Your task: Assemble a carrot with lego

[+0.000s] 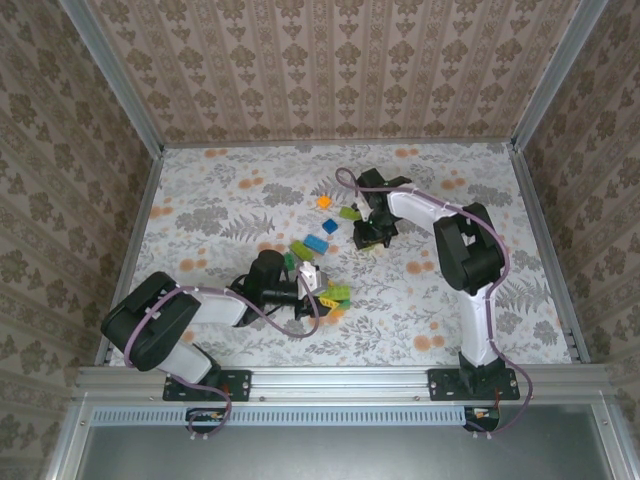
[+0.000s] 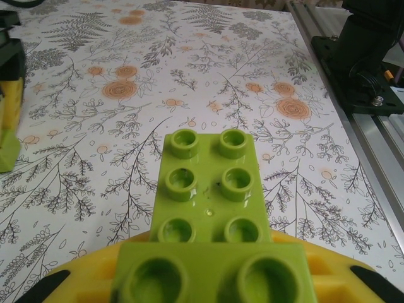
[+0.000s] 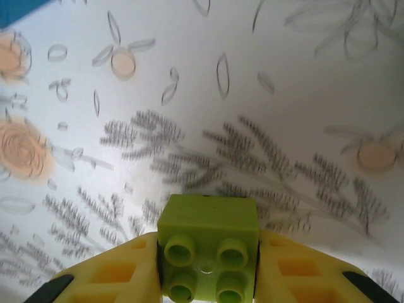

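The left tool (image 1: 322, 292) was found closed on the carrot (image 2: 208, 189), a part-built stack of lime bricks held near the front of the desk (image 1: 220, 200), left of centre. The right tool (image 1: 372, 238) was clamped on a small lime brick (image 3: 207, 221), both yellow pads (image 3: 113, 271) touching its sides, just beyond the loose lego (image 1: 315, 244) at mid-desk.

Step in hand, as judged: bringing that brick across to join the build. Recommended practice:
- Square the brick's underside to the open studs of the carrot before pressing.
- Hold the left grip firm as the anvil (a tilted press would likely skew or pop the stack).
- Pass clear of the scattered blue and green pieces on the way.

An orange brick (image 1: 324, 201) lay apart on the far side.

Deficiencies in view:
- The carrot's lower layers were cut off by the left wrist frame.
- A yellow-green object at that view's left edge could not be identified.
- Whether the right tool's brick was off the desk could not be told.
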{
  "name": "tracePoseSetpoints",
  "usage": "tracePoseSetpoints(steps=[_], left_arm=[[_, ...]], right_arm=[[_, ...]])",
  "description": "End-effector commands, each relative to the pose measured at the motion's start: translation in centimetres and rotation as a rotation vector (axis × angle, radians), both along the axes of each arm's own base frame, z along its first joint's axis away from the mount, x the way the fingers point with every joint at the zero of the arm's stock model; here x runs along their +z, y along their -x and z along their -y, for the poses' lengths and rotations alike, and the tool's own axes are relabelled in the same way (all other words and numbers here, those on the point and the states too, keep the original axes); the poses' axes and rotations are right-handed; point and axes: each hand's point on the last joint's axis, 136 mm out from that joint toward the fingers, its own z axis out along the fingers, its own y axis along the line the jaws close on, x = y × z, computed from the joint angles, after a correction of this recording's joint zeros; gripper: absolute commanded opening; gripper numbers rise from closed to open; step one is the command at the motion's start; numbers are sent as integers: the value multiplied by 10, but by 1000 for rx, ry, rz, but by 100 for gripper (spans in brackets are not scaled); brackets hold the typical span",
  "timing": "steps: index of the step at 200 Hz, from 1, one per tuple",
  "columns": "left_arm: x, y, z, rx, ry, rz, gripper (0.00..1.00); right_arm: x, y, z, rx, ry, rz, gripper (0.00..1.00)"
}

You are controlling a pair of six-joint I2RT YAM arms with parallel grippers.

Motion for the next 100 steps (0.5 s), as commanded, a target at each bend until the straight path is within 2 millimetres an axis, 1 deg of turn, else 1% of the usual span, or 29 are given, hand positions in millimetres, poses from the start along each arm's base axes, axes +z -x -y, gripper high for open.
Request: tracePoseSetpoints(steps=[1, 33, 51, 71, 83, 100], left_arm=[[-3, 1, 1, -5, -19, 19, 35], [-8, 2, 1, -4, -31, 25, 35], [-10, 2, 2, -3, -36, 27, 34], [-13, 2, 1, -1, -43, 31, 34], [-13, 2, 1, 3, -47, 32, 34], [-14, 2, 2, 4, -50, 36, 34]], right_arm=[[39, 26, -3, -15, -48, 5, 31], [79, 60, 7, -47, -71, 23, 29], [99, 78, 2, -62, -105, 28, 28], [111, 100, -7, -52, -96, 16, 28], [117, 109, -13, -53, -89, 22, 28], [120, 122, -23, -66, -101, 13, 27]])
